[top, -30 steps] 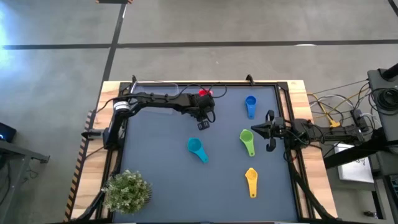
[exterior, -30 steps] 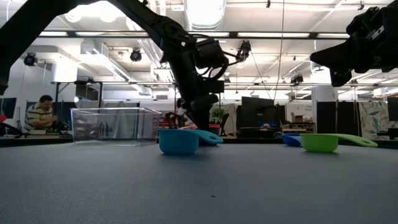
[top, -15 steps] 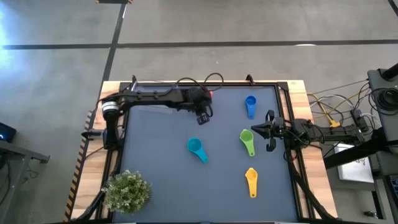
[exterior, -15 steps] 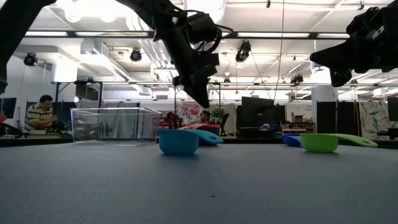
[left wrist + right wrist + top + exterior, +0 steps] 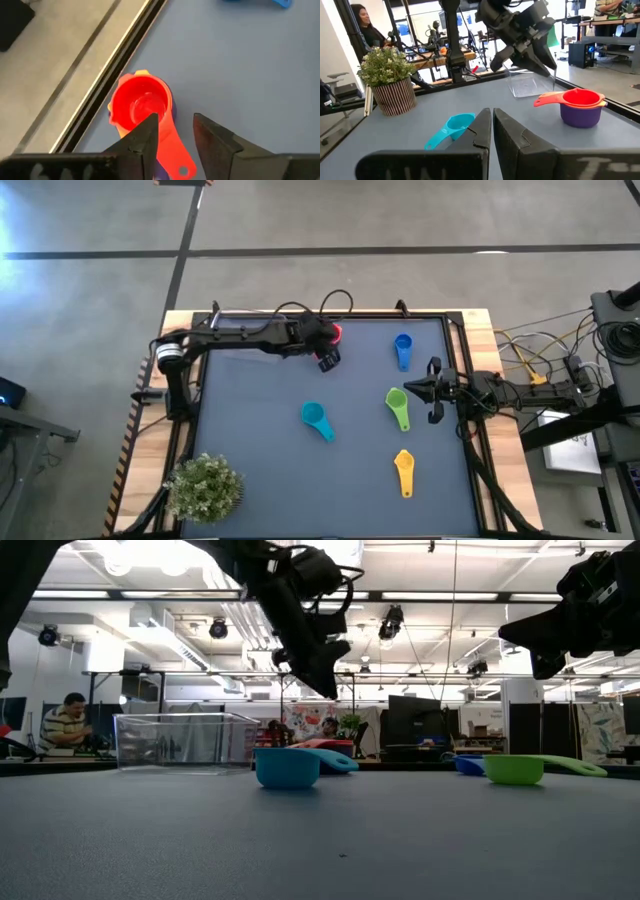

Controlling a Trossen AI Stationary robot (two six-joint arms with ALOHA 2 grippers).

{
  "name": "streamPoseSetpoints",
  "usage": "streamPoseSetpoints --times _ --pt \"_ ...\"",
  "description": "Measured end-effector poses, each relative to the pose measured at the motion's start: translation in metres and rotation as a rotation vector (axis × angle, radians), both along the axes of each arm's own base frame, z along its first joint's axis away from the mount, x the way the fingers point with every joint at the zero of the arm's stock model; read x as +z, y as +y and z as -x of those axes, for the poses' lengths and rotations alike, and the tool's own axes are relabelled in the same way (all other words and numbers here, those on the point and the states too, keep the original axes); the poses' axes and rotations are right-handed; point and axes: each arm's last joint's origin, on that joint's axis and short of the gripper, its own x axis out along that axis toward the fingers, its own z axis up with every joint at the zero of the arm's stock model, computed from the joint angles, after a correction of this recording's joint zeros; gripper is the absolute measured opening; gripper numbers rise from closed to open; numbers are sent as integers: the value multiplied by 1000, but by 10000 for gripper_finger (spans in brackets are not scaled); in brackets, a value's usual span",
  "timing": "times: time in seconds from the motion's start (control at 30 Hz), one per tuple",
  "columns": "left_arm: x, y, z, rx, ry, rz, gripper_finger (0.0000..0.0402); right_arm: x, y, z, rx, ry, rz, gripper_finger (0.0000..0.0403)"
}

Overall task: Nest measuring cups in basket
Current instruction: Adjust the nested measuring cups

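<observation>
Plant point(image 5: 205, 487) at the table's point(image 5: 250, 440) near-left corner. Basket point(image 5: 186, 740) along the far edge, mostly hidden under the left arm in the high view. Left gripper point(image 5: 329, 358) hovers over the red cup point(image 5: 141, 106), fingers apart, holding nothing; the red cup sits stacked on orange and purple cups, mostly hidden. Teal cup point(image 5: 316, 418) mid-table. Blue cup point(image 5: 403, 348), green cup point(image 5: 397, 406), yellow cup point(image 5: 403, 471) toward the right edge. Right gripper point(image 5: 432, 391) beside the green cup, fingers nearly together, empty.
</observation>
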Motion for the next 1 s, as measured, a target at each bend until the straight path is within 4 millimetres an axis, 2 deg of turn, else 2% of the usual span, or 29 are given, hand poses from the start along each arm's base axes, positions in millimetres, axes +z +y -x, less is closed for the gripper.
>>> streamPoseSetpoints --times 0.17,0.33,0.47,0.6,0.8,1.0 --pt "-19 -2 16 -29 -118 22 118 0 0 0 0 0 0 9" --pt "-24 -1 41 35 -225 40 118 0 0 0 0 0 0 9" --pt "-20 1 52 74 -265 61 130 0 0 0 0 -1 0 9" --pt "-18 1 53 74 -277 73 173 0 0 0 0 -1 0 9" --pt "-16 4 51 96 -270 82 269 0 0 0 0 -1 0 9" --pt "-20 10 38 136 -207 116 339 0 0 0 0 0 0 9"
